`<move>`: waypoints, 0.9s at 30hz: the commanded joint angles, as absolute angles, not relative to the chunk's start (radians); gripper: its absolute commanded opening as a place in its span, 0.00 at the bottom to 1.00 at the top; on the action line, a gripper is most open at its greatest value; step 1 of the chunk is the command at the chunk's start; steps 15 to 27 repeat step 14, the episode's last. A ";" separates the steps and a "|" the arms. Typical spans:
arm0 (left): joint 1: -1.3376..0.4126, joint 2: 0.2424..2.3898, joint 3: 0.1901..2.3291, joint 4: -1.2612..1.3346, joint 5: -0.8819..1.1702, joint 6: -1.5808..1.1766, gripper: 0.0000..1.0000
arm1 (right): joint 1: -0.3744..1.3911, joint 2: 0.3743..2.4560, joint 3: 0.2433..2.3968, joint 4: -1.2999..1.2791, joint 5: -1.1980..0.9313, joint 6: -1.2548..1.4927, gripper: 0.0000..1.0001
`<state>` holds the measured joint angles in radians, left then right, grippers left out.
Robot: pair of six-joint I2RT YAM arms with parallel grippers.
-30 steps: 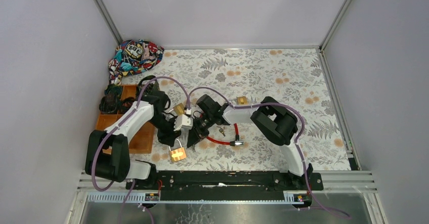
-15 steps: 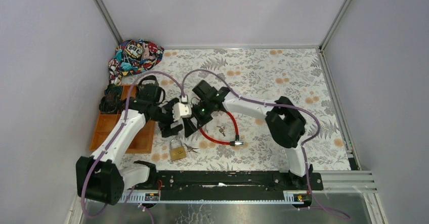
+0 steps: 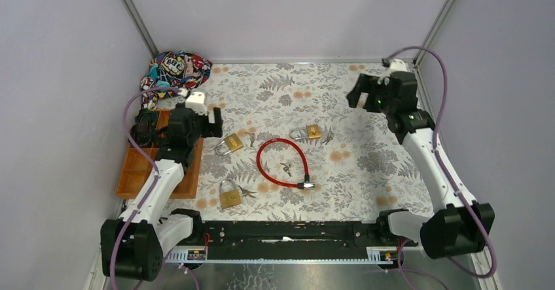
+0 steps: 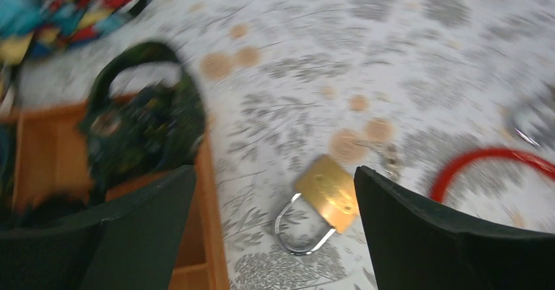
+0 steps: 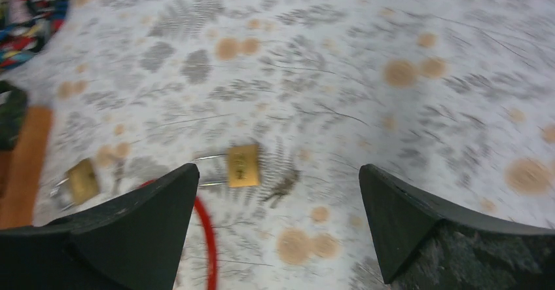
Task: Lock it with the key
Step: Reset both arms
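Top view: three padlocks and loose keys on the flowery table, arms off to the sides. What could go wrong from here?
The brass padlock on the left, the brass padlock farther back and the brass padlock nearest the arms look alike, so a key may be tried in the wrong one.
One set of the small metal keys lies inside the red cable lock loop; reaching for those might snag it.
Lying flat on patterned cloth, they look hard to pinch.
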<state>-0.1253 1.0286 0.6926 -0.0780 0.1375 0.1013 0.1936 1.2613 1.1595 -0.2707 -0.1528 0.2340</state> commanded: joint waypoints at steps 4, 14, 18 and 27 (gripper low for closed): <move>-0.016 0.998 0.477 0.293 -0.116 -0.213 0.98 | 0.097 1.087 0.871 -0.153 0.225 0.249 1.00; -0.002 0.958 0.347 0.401 -0.079 -0.194 0.98 | 0.096 0.980 0.696 -0.068 0.568 0.479 1.00; -0.002 0.958 0.347 0.401 -0.079 -0.194 0.98 | 0.096 0.980 0.696 -0.068 0.568 0.479 1.00; -0.002 0.958 0.347 0.401 -0.079 -0.194 0.98 | 0.096 0.980 0.696 -0.068 0.568 0.479 1.00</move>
